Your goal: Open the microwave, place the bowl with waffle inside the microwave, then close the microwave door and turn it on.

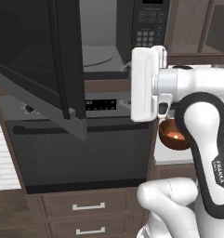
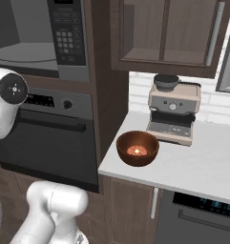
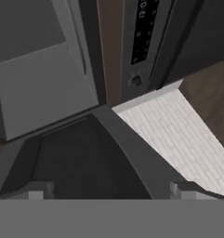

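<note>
While the microwave door (image 1: 43, 69) hangs ajar, the hand (image 3: 111, 191) gapes wide; holding nothing.

Reddish-brown bowl (image 2: 137, 148), golden-orange waffle (image 2: 137, 151), grey microwave (image 2: 37, 35) with dark-tinted microwave door (image 1: 36, 60), black keypad (image 2: 66, 35)

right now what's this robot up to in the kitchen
The microwave door is already swung open, showing the turntable inside the microwave. The gripper is open and holds nothing, close to the door. The bowl with the waffle sits on the counter beside the coffee machine, not yet picked up.
</note>
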Robot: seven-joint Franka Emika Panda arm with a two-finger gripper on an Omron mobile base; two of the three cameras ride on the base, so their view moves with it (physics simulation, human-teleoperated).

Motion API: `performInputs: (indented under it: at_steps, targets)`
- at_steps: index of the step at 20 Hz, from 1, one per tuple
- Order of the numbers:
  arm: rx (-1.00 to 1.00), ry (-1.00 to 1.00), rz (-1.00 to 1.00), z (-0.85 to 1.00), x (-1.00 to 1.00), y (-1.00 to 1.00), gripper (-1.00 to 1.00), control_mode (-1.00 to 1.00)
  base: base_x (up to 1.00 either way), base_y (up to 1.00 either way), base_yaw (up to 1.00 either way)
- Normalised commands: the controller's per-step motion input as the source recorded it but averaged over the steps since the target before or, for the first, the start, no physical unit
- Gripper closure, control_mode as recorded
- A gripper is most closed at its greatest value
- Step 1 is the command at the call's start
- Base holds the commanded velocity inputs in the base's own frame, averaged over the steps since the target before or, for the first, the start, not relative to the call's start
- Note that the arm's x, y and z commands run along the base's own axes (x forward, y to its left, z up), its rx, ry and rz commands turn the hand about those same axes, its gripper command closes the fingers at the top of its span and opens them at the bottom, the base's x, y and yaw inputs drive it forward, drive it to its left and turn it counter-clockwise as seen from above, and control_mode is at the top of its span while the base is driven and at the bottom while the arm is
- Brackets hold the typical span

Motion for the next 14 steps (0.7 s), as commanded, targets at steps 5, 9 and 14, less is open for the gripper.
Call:
performInputs:
  at_steps: [5,9,14]
  targets:
    - [0.0,-0.02,0.39,-0.01,0.18,0.63,-1.0,-1.0,0.0,0.0,0.0]
    - [0.0,-0.11,0.46,-0.08,0.15,0.42,-1.0,-1.0,0.0,0.0,0.0]
    - [0.0,-0.21,0.44,-0.04,0.13,0.39,-1.0,-1.0,0.0,0.0,0.0]
